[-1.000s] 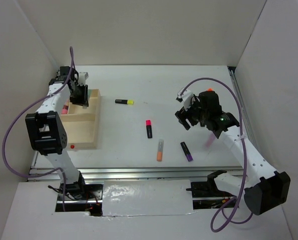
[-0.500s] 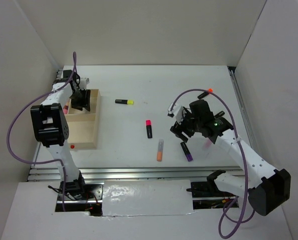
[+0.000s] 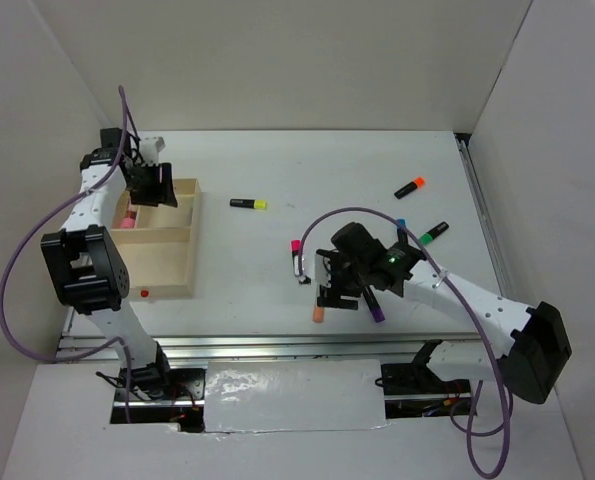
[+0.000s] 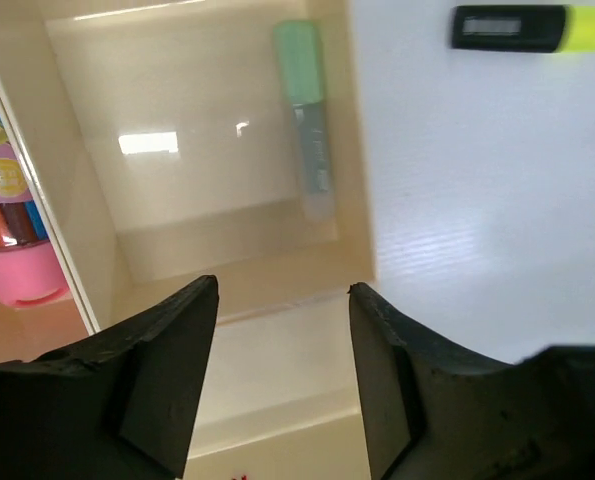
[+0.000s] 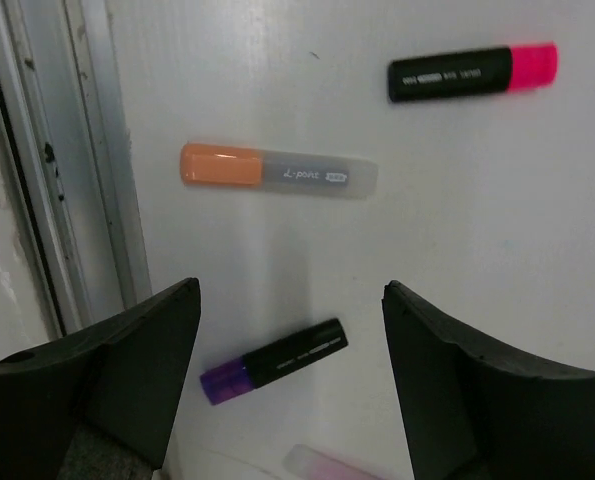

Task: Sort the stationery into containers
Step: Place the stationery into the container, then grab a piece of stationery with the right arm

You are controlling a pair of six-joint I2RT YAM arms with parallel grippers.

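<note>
at bottom edge, cut-off pale marker point(image 5: 327, 466)

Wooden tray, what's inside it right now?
In the wooden tray, a pale green marker lies along one compartment's wall; pink and orange items sit next door. The left pincer covers part of the far compartment from above.

one marker point(image 4: 305, 120) lies in the tray point(image 3: 167, 268), loose markers point(image 3: 248, 204) on the table point(image 3: 277, 160).
</note>
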